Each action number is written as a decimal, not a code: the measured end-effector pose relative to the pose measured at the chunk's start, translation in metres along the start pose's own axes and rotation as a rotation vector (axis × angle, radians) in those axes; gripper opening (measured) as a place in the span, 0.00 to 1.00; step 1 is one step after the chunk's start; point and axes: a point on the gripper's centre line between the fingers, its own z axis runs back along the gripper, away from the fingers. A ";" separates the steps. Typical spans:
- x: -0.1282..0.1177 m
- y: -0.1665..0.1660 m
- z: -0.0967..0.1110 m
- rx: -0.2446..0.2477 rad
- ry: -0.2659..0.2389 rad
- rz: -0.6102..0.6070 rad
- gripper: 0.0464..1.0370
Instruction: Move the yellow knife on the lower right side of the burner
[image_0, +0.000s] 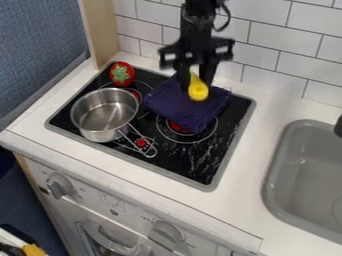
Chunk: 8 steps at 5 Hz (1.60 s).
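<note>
You see a black stove top (220, 167) beside a gray sink (284, 172). The black pincer (196, 84) hangs over its back part; it is closed on your yellow thing. A purple cloth (163, 102) covers part of a burner ring (187, 137), in your way. On the left is a shiny pot (100, 112), with a red toy strawberry (122, 74) behind it. Your yellow thing (198, 91), round below and thin on top, shows at the pincer, in front of the cloth. You can't tell if it is a knife.

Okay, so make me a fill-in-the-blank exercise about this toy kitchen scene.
The object at the gripper is ____ in color. The red toy has a ____ top. Below the gripper, a purple ____ lies on the stove. The gray basin beside the stove is a ____.

Missing words: yellow; green; cloth; sink.
</note>
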 end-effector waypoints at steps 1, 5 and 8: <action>-0.021 0.002 0.002 0.035 0.072 -0.257 0.37; -0.106 0.010 -0.001 -0.107 0.105 -0.622 0.37; -0.138 -0.004 -0.030 -0.077 0.077 -0.669 0.37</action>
